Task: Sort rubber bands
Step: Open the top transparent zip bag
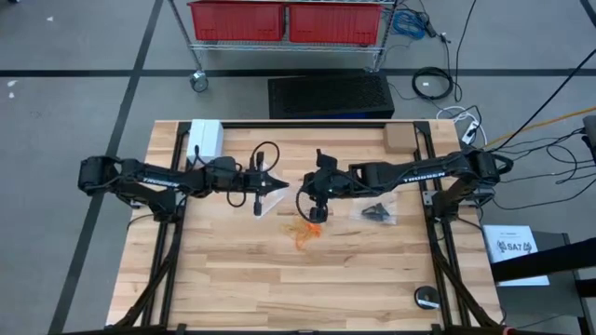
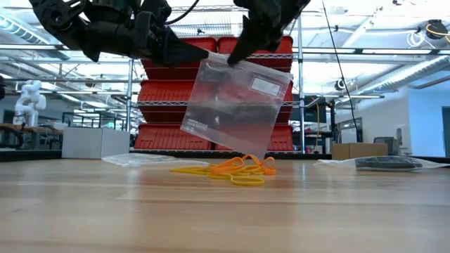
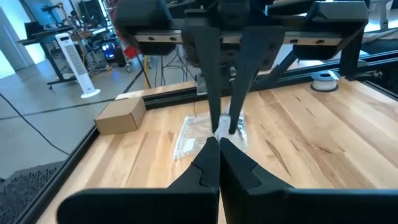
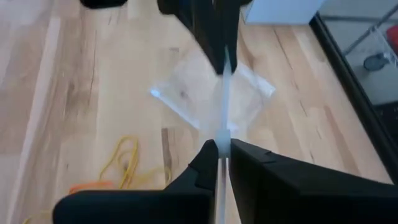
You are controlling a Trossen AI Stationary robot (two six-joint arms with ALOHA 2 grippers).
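I'm pinching the top edge of a clear plastic bag (image 2: pixel 235 105) w/ my right gripper (image 4: pixel 221 138), fingers pressed together on the plastic, and it's hanging mid-air at center frame in the low view. My left gripper (image 3: pixel 219 142) is hovering just left of it w/ fingers pressed together; can't tell if it's touching the bag. The rubber bands (image 2: pixel 235 171), orange and yellow, are lying in a pile on the table (image 2: pixel 337 211) right under the bag, bottom center.
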